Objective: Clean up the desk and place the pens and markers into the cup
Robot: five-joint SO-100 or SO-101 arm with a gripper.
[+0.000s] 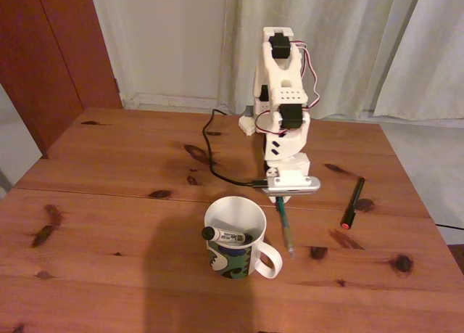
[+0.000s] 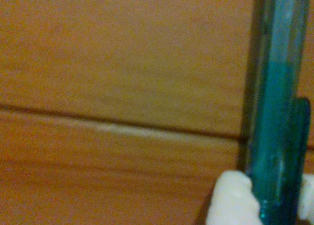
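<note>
Reddish-brown planks with dark knots form the desk (image 1: 109, 224), shown in the fixed view with a seam running across it from left to right; my white arm (image 1: 281, 93) stands at the far middle of the tabletop, folded forward and down, with a black cable (image 1: 214, 159) trailing from its base across the wood. My gripper (image 1: 280, 199) sits low over the seam, just behind and to the right of the cup (image 1: 235, 239), and its fingers are pinched on the upper end of the teal-green pen (image 1: 286, 231), which slants from the gripper toward the camera, its silver tip near the cup's handle; whether the tip touches the wood cannot be told. The cup is a white mug with a green and dark-blue pattern outside, handle turned to the right and toward the camera, and the white-barrelled marker (image 1: 226, 236) lies inside it, black cap resting against the left rim. The black pen (image 1: 353, 202) with its pink-red end lies flat on the desk well to the right of the cup, apart from everything else. In the wrist view, the same pen (image 2: 277, 112) appears as a translucent teal barrel rising along the right side, clamped at the bottom between my white fingertips (image 2: 233, 200), above blurred wood (image 2: 108, 63) crossed by the dark seam
</note>
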